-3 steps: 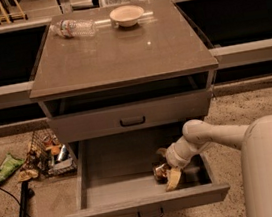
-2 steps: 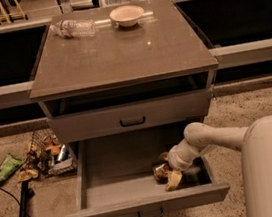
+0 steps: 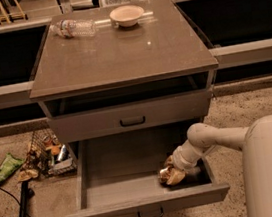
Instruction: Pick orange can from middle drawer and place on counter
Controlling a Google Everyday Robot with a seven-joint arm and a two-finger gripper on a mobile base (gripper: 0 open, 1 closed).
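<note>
The middle drawer (image 3: pixel 111 184), the cabinet's lowest, is pulled open. The orange can (image 3: pixel 164 173) sits in its front right part, with only a shiny end and a bit of brownish side showing. My gripper (image 3: pixel 172 172) reaches down into the drawer from the right and is right at the can, touching or around it. My pale arm (image 3: pixel 216 137) crosses the drawer's right wall. The counter (image 3: pixel 118 52) is the cabinet's flat grey-brown top.
A clear plastic water bottle (image 3: pixel 73 28) lies at the counter's back left and a pale bowl (image 3: pixel 127 15) stands at the back middle. The upper drawer (image 3: pixel 129 116) is shut. A wire basket of clutter (image 3: pixel 49 155) and a green object (image 3: pixel 5 167) lie on the floor at left.
My gripper has shifted slightly lower and towards the drawer's front at the can. The drawer and the things on the counter have not moved.
</note>
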